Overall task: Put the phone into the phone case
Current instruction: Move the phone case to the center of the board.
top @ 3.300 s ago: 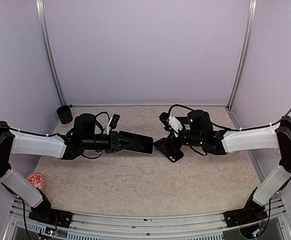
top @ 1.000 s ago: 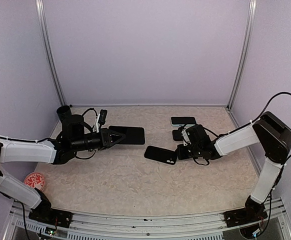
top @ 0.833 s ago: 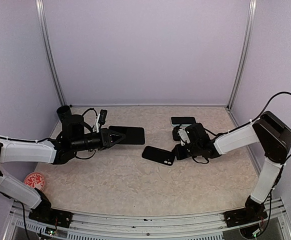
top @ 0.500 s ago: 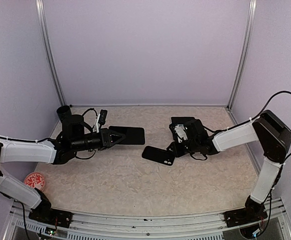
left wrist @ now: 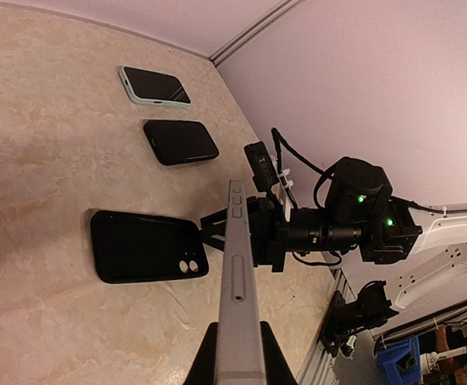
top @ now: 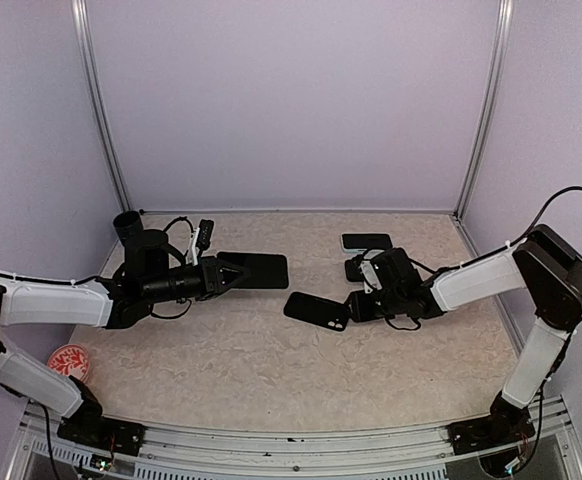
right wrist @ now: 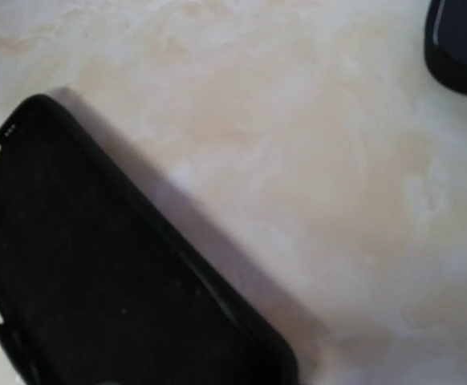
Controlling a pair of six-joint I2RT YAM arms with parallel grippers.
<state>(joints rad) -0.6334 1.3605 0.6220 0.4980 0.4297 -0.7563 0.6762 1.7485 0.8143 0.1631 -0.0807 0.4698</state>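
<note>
Lavender walls close in a marbled beige table (top: pixel 271 380), and from where I stand the two arms reach across it toward each other. The left gripper (top: pixel 233 273) is clamped tight across the flat faces of the phone (top: pixel 269 270) at one end, holding it in the air over the table's left half. The phone case (top: pixel 316 309) lies flat near the table's middle, with the right gripper (top: pixel 356 303) just beside its right-hand end. Those jaws are partly open, though its own camera shows only case and table.

The phone looks a stiff, smooth slab, probably slippery and dense, so that firm end pinch suits it. The case looks light and bendy. I would pin it by a long rim or corner, since it may skate otherwise.

A pale-rimmed handset (top: pixel 366 241) and a dark handset (left wrist: pixel 181 142) lie toward the far right corner.
</note>
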